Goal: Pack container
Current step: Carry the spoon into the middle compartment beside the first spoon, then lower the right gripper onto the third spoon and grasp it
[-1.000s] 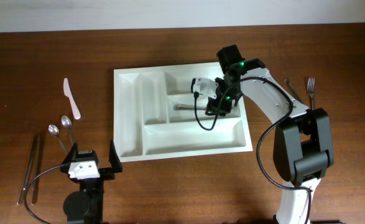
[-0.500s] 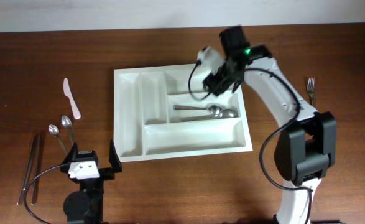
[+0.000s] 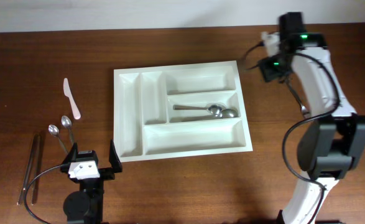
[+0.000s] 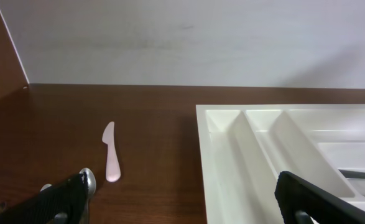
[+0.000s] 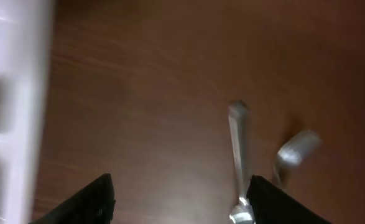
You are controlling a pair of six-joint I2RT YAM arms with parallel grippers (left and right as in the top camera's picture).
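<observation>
The white cutlery tray (image 3: 126,112) lies at the table's middle. Two metal spoons (image 3: 218,112) lie in its middle long compartment. My right gripper (image 3: 271,68) is open and empty, right of the tray's far right corner, above bare table. In the blurred right wrist view its jaws (image 5: 182,205) stand wide apart, with two metal cutlery handles (image 5: 238,149) just ahead and the tray's edge (image 5: 17,93) at the left. My left gripper (image 3: 92,163) is open and empty near the front edge; in the left wrist view (image 4: 182,208) it faces the tray (image 4: 232,162).
A white plastic knife (image 3: 71,98) lies left of the tray and also shows in the left wrist view (image 4: 110,162). Two spoons (image 3: 61,127) and long thin metal utensils (image 3: 32,171) lie at the far left. Cutlery on the right is mostly hidden under my right arm.
My right gripper left a second spoon in the middle compartment, lifted out of the tray and swung to the right over the table. The left arm has not moved.
</observation>
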